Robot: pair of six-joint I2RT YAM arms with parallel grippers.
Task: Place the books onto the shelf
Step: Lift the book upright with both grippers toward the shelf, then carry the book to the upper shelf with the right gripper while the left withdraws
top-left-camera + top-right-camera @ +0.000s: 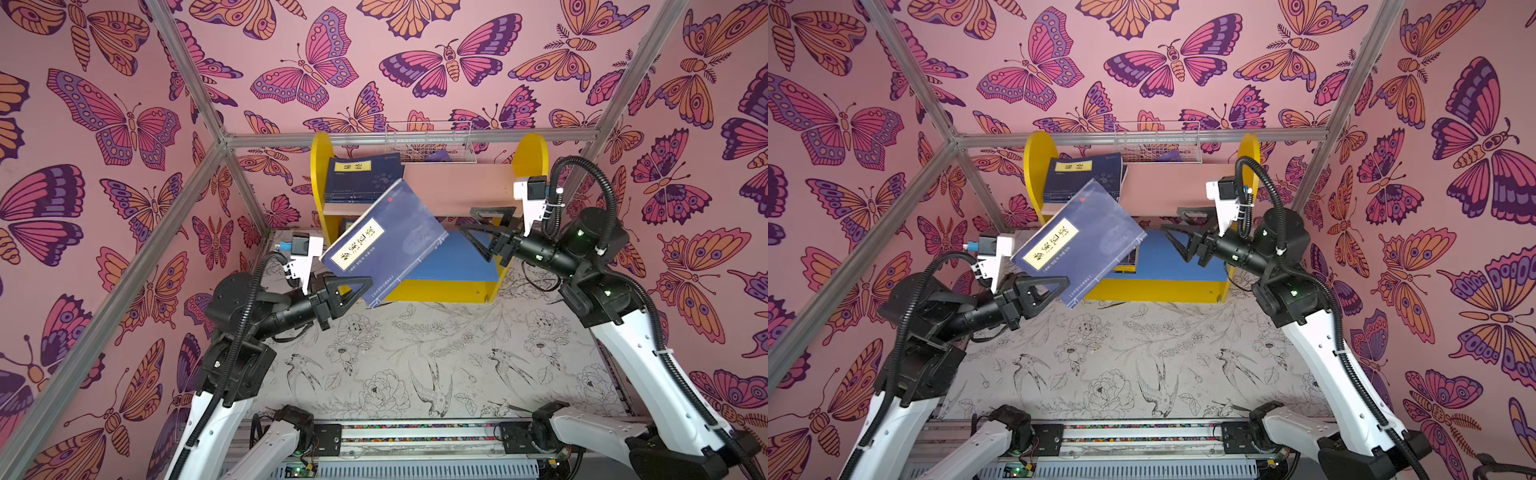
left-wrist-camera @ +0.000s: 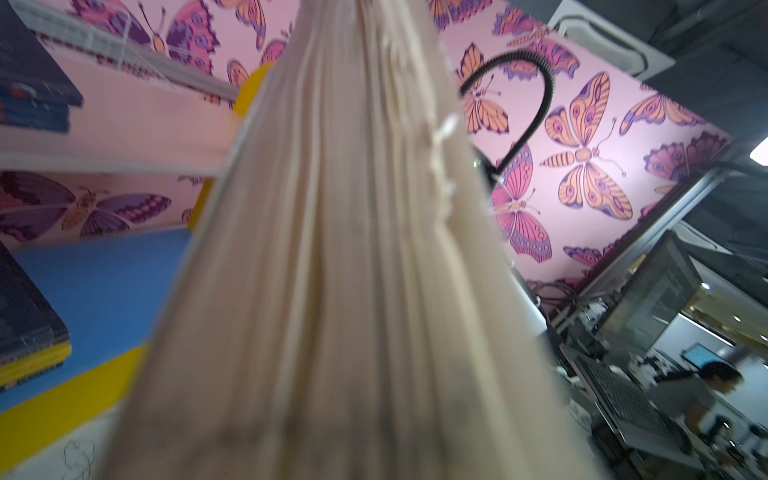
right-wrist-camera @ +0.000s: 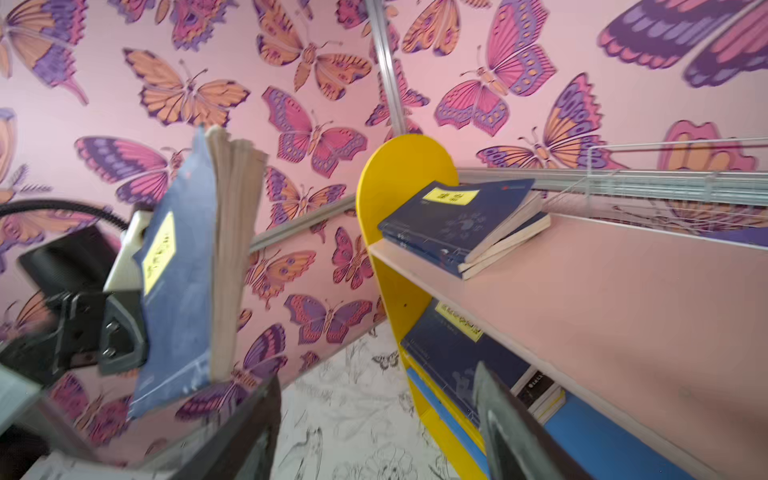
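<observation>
The navy book point(image 1: 384, 241) is up in the air, tilted, in front of the shelf point(image 1: 530, 156) and above its blue lower board point(image 1: 457, 259). The left gripper point(image 1: 359, 286) is clamped tight on the book's lower corner; from the left wrist view, nothing but page edges. The right gripper point(image 1: 478, 232) hangs just beside the book's far edge, jaws spread wide, touching nothing. Small stacks already lie on the pink upper board point(image 1: 457, 187) and on the lower board. Here's the risk: one corner pinch on a floppy paperback, so it could sag or swivel, catch the upper board's front edge, and drop onto the bench point(image 1: 415, 365).
</observation>
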